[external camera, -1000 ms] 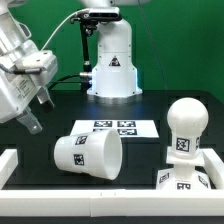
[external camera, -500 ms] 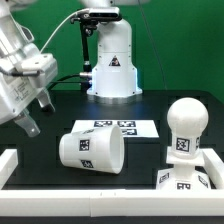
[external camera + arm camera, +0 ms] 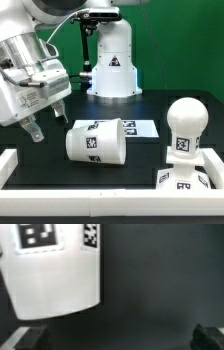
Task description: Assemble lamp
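Observation:
The white lamp shade [image 3: 95,142] lies on its side on the black table, tags showing on its wall. It also fills one corner of the wrist view [image 3: 50,277]. The bulb [image 3: 184,128], ball head up, stands on the flat square base [image 3: 185,178] at the exterior view's right. My gripper [image 3: 45,122] hangs open and empty just above the table, to the exterior view's left of the shade and apart from it. In the wrist view the two dark fingertips [image 3: 27,338] stand wide apart with only dark table between them.
The marker board [image 3: 135,127] lies flat behind the shade. The glossy white robot pedestal [image 3: 112,60] stands at the back. A white rail [image 3: 70,190] runs along the front edge, with a short wall [image 3: 6,165] at the exterior view's left.
My gripper has come down and moved toward the shade from the exterior view's left. The shade has rolled slightly toward the exterior view's back.

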Robot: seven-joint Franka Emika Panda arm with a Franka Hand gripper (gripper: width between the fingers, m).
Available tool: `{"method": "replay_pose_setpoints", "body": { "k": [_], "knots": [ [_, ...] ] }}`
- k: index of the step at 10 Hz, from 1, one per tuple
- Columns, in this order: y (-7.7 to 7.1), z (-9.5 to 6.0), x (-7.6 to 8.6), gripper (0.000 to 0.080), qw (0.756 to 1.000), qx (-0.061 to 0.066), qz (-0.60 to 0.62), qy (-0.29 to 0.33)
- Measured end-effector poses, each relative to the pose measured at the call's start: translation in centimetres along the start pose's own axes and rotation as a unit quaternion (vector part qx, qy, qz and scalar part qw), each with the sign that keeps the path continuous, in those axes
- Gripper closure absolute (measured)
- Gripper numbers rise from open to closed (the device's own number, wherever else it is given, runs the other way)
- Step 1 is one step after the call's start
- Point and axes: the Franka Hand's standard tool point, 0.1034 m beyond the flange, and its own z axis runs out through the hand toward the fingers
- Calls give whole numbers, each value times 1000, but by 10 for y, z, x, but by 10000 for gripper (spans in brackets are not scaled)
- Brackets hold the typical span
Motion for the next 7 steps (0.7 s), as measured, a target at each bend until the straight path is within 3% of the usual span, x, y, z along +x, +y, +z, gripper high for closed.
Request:
{"method": "replay_pose_setpoints", "body": {
  "k": [3,6,7],
  "knots": [
    [4,15,1,101,1000,1,-12,20],
    [2,20,1,101,999,6,-34,34],
    [3,23,-1,101,999,3,-38,36]
  ]
}}
